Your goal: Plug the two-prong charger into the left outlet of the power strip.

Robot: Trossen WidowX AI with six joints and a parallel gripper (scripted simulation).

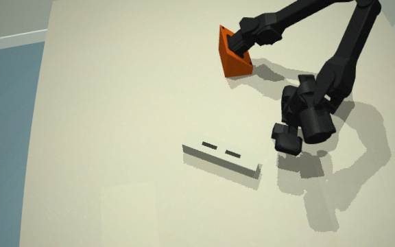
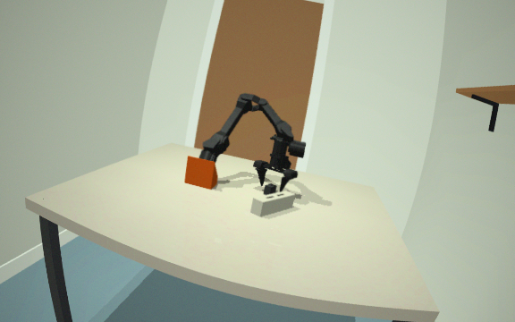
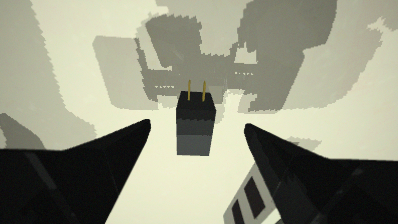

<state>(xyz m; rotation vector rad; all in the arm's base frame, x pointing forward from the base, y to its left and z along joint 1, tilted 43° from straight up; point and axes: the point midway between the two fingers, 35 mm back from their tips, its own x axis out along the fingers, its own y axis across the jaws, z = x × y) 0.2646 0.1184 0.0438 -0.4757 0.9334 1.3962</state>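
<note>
The charger, a small black block [image 2: 269, 190] [image 3: 194, 142], is on the table with its two gold prongs toward the top of the wrist view. It is hidden in the top view. My gripper [image 2: 271, 187] [image 3: 198, 125] is open and empty. Its fingers stand on either side of the charger, apart from it; their tips seem slightly above it. The pale power strip [image 1: 218, 160] [image 2: 275, 207] [image 3: 245, 204] lies close by, with two dark outlets on top. It is partly behind the right finger in the wrist view.
An orange wedge-shaped block [image 1: 233, 65] [image 2: 200, 173] stands at the arm's base. The arm [image 1: 346, 58] [image 2: 235, 118] arches from there to the gripper. Shadows of the arm fall around the charger. The table [image 1: 115, 103] [image 2: 150, 215] bears all of these.
</note>
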